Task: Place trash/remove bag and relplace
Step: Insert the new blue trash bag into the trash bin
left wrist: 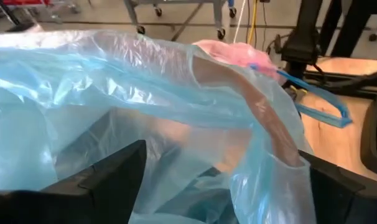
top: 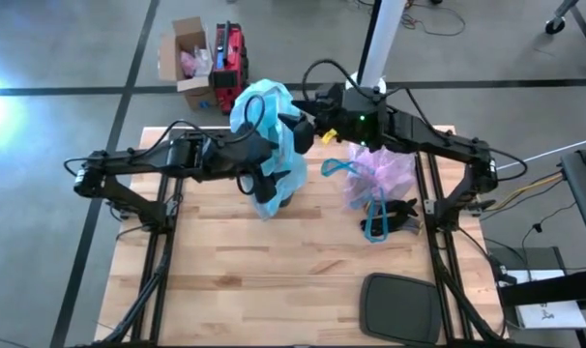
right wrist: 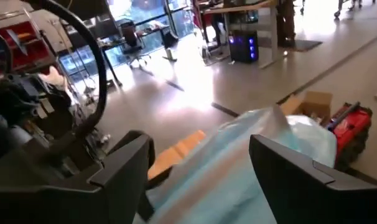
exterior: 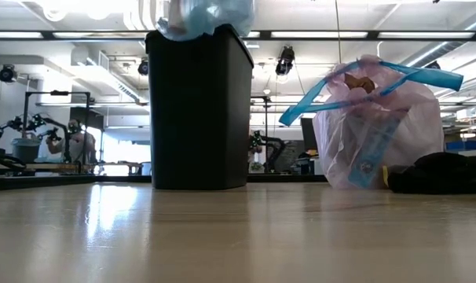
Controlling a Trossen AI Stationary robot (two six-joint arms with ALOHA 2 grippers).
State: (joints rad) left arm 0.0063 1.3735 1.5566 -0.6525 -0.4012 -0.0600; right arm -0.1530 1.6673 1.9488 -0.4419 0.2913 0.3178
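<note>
No brand, label or writing readable anywhere. Black bin standing near the far edge of the wooden counter, left of middle, its mouth draped in a thin light-blue plastic bag; bag top cut off in the low view, bin body almost wholly hidden under the blue film from above. Left gripper at the bin's rim, jaws spread apart with blue film bunched between and around them, not clamped on it. Right gripper just above the bin from the far side, jaws likewise parted, blue plastic lying loose between them. Pale lavender-pink bag sitting full on the counter toward the far right corner, apart from the bin, blue drawstring loops trailing forward. Brown scrap of trash showing faintly through the top of it; other contents impossible to make out. Dark lump beside the bag, unidentifiable. Black lid-like panel at the near right edge. Open cardboard box and red case on the floor beyond.
</note>
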